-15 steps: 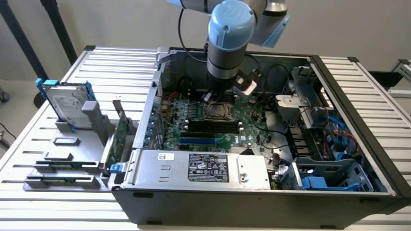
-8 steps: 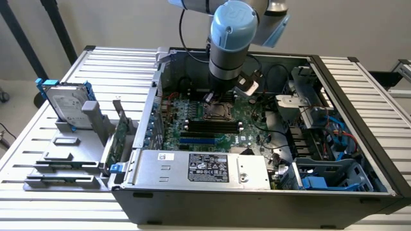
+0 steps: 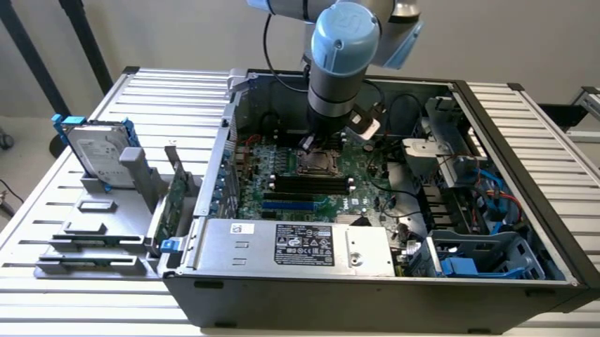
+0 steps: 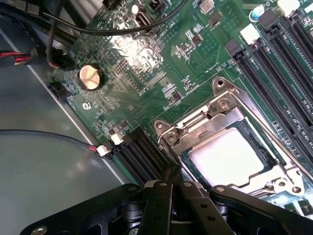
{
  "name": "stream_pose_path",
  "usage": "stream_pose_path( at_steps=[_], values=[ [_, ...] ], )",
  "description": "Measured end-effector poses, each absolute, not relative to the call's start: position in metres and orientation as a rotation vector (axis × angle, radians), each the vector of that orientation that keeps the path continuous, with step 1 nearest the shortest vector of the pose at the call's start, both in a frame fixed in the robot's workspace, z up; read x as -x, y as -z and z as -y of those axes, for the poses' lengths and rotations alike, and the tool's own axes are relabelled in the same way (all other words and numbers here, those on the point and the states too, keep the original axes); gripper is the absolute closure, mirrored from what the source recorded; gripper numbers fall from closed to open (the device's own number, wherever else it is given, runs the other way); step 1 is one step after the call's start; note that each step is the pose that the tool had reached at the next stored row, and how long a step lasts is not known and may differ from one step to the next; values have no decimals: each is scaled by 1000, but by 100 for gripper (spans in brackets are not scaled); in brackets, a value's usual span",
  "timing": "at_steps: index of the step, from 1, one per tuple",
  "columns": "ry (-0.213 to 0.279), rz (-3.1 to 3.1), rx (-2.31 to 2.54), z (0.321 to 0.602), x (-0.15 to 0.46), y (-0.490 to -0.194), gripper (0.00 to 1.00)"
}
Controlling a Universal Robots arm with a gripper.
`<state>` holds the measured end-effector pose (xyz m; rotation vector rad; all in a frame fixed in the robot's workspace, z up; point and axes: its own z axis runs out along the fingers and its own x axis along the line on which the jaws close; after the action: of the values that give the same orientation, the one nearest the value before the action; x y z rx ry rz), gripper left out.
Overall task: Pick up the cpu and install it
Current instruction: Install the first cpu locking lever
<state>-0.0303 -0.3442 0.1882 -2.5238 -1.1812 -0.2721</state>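
The cpu, a flat silver-grey square, lies seated in the motherboard socket inside its metal retention frame. My gripper is shut, its black fingertips pressed together right at the socket's edge, beside the frame corner and next to the cpu. Nothing shows between the fingers. In the exterior view the arm reaches down into the open computer case, with the gripper just above the socket in the middle of the green motherboard.
Black memory slots lie close to the socket. A power supply fills the case's near side, with cables and drive bays at the exterior view's right. Outside, a hard drive with blue rails and a green expansion card stand on a grey rack.
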Motion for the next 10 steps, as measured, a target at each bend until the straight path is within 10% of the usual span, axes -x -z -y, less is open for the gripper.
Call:
stream_pose_path(
  at_steps=[10],
  values=[
    [272,1181,2524,344,29,-188,89]
  ],
)
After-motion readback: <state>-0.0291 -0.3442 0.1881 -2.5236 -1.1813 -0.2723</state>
